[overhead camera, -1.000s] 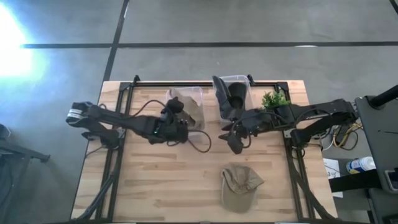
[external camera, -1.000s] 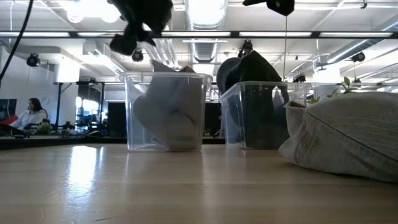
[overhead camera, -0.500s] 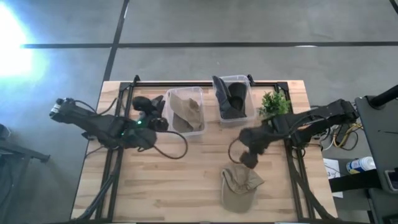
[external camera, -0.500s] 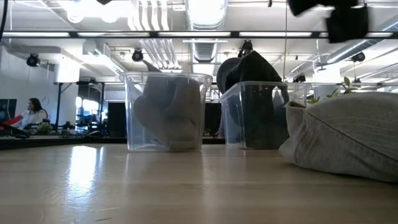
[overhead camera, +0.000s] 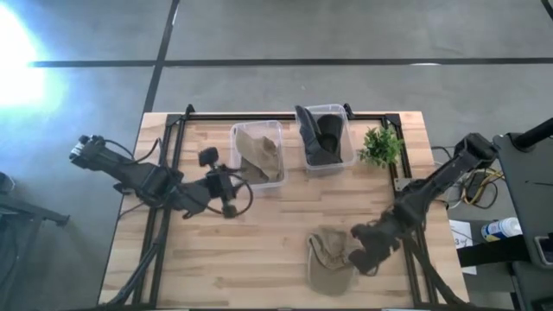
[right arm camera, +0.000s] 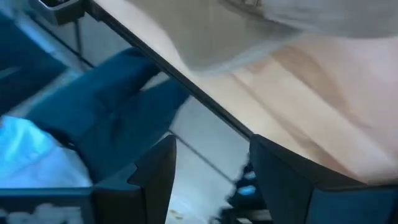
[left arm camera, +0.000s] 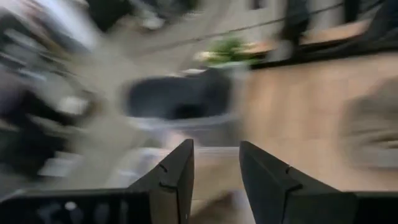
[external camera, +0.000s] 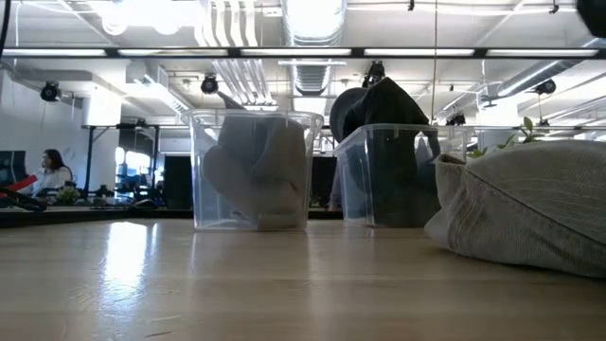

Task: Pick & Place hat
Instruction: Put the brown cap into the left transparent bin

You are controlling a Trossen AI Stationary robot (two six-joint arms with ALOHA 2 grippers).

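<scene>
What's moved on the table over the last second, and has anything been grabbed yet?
The right gripper swung from beside the dark hat's bin toward the near edge and now sits beside the khaki hat, open, holding nothing. The left gripper pulled back from the tan hat's bin and hangs part open at that bin's near left corner. The hats, both bins and the plant stayed put.

Table (overhead camera: 225, 250): pale wood planks, slight sheen. Hat (overhead camera: 331, 259): matt khaki woven cloth. Bins (external camera: 251, 170): clear glossy plastic. Frame rails (overhead camera: 160, 233): black metal.
</scene>
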